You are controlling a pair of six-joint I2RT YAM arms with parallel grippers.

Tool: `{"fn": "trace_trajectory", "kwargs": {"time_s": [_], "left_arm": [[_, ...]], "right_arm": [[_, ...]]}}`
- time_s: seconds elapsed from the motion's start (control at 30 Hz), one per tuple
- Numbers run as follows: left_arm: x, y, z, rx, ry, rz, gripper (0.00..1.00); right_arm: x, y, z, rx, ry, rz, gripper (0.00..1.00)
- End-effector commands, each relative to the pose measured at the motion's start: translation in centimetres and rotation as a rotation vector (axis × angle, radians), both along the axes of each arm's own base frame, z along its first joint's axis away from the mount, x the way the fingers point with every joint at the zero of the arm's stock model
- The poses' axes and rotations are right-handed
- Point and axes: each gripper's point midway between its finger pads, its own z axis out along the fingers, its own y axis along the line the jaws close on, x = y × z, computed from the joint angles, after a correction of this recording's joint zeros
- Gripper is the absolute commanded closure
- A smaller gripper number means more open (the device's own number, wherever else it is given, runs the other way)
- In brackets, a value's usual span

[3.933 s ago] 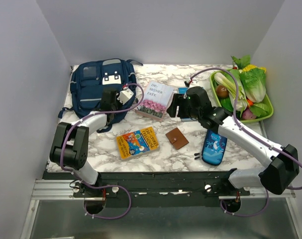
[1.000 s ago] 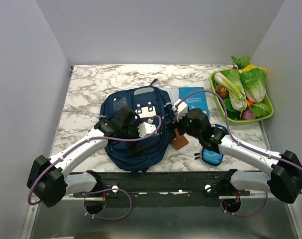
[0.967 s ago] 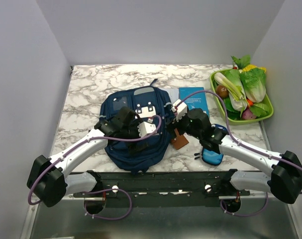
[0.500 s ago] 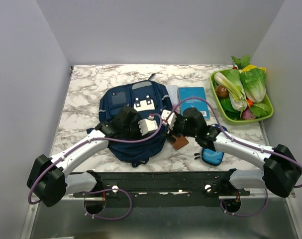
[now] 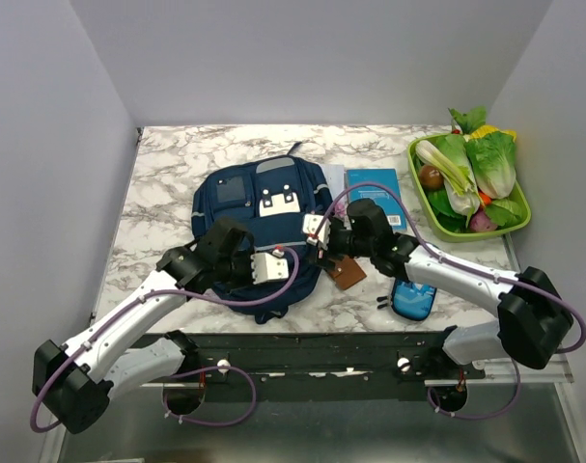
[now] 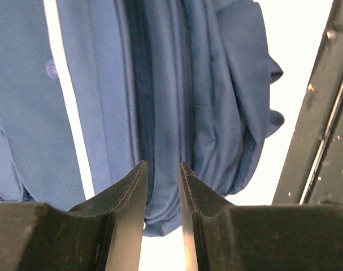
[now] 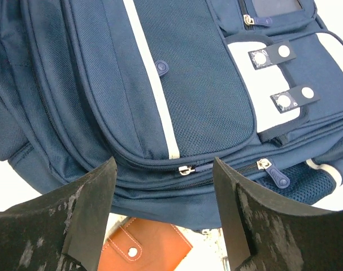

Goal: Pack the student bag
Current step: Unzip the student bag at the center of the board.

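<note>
The student bag (image 5: 249,207) lies flat mid-table, navy with a white patch. The left wrist view shows its lower end (image 6: 177,84). The right wrist view shows its front pocket and zippers (image 7: 188,73). My left gripper (image 5: 265,285) hangs over the bag's near end. Its jaws (image 6: 163,164) stand a narrow gap apart, with bag fabric and bare table showing through; nothing is visibly pinched. My right gripper (image 5: 321,249) is at the bag's right edge, wide open (image 7: 164,161) over a zipper pull, holding nothing.
A brown wallet (image 5: 347,273) lies just right of the bag, under my right gripper (image 7: 143,251). A blue pencil case (image 5: 408,297) sits near the front right. A teal book (image 5: 375,188) lies behind it. A green tray (image 5: 423,198) of vegetables stands far right. The black front rail (image 6: 324,113) borders the table.
The bag has shifted toward the back of the table. My left arm has drawn back toward the near left and its jaws have narrowed. My right gripper moved left along the bag's edge.
</note>
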Motion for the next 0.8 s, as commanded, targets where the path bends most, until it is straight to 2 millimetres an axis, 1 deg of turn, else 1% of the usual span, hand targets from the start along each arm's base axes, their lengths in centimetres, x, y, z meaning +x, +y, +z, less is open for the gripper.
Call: {"fn": "trace_trajectory", "kwargs": {"time_s": [0.0, 0.07, 0.1, 0.13, 0.17, 0.2, 0.23, 0.27, 0.3, 0.33, 0.37, 0.4, 0.43, 0.47, 0.53, 0.57, 0.6, 0.63, 0.67, 0.7, 0.77], "left_arm": [[-2.2, 1.9, -0.9, 0.074, 0.034, -0.081, 0.64], [-0.8, 1.6, 0.1, 0.044, -0.023, -0.038, 0.62], [-0.3, 1.2, 0.5, 0.014, -0.021, 0.011, 0.56], [0.6, 0.6, 1.4, -0.022, -0.049, 0.029, 0.54], [1.1, 0.2, 1.8, -0.046, -0.054, 0.052, 0.51], [1.7, -0.3, 1.9, -0.068, -0.042, 0.095, 0.48], [2.5, -0.9, 2.8, -0.097, -0.061, 0.106, 0.47], [2.7, -1.2, 3.0, -0.106, -0.057, 0.114, 0.46], [3.0, -1.5, 2.8, -0.107, -0.039, 0.119, 0.46], [3.2, -1.8, 3.3, -0.117, -0.039, 0.118, 0.46], [3.2, -1.9, 3.4, -0.118, -0.034, 0.115, 0.46], [3.2, -2.1, 3.3, -0.119, -0.027, 0.111, 0.46], [3.1, -2.1, 3.4, -0.121, -0.025, 0.108, 0.46], [3.1, -2.1, 3.4, -0.120, -0.023, 0.106, 0.46], [3.0, -2.1, 3.2, -0.118, -0.019, 0.107, 0.46], [3.0, -2.0, 3.1, -0.116, -0.017, 0.110, 0.45], [3.0, -2.0, 3.0, -0.117, -0.018, 0.109, 0.44], [3.0, -2.0, 2.9, -0.115, -0.018, 0.111, 0.44], [3.0, -2.0, 2.9, -0.117, -0.020, 0.113, 0.44], [3.1, -2.0, 2.9, -0.115, -0.019, 0.114, 0.44], [3.2, -2.1, 3.1, -0.118, -0.027, 0.113, 0.44]], "right_arm": [[0.3, 0.3, -0.2, -0.022, -0.008, 0.030, 0.23], [1.4, -0.2, 0.3, 0.001, -0.015, -0.006, 0.23], [1.7, -0.3, 0.7, 0.028, 0.013, -0.038, 0.23], [2.2, -0.5, 1.3, 0.055, 0.027, -0.066, 0.23], [3.2, -0.9, 2.5, 0.104, 0.030, -0.103, 0.23], [3.4, -1.1, 2.9, 0.153, 0.097, -0.148, 0.23], [3.9, -1.3, 3.6, 0.186, 0.123, -0.183, 0.23], [5.2, -1.8, 4.3, 0.212, 0.142, -0.248, 0.23], [5.6, -1.8, 4.4, 0.249, 0.220, -0.306, 0.23], [6.0, -1.9, 4.4, 0.255, 0.258, -0.333, 0.24], [6.2, -1.7, 4.5, 0.243, 0.300, -0.344, 0.25], [6.3, -1.5, 3.5, 0.234, 0.360, -0.371, 0.28], [6.5, -1.4, 3.1, 0.236, 0.398, -0.398, 0.29], [6.3, -1.4, 2.5, 0.222, 0.441, -0.411, 0.30], [6.2, -0.8, 1.7, 0.232, 0.511, -0.430, 0.36], [5.8, -0.4, 1.6, 0.242, 0.556, -0.425, 0.37], [5.6, -0.2, 1.4, 0.252, 0.601, -0.430, 0.41], [5.4, 0.1, 0.7, 0.250, 0.638, -0.436, 0.43], [5.2, 0.2, 0.4, 0.251, 0.670, -0.441, 0.44], [5.1, 0.3, 0.0, 0.259, 0.712, -0.463, 0.49], [4.8, 0.3, -0.9, 0.260, 0.749, -0.487, 0.52]]}}
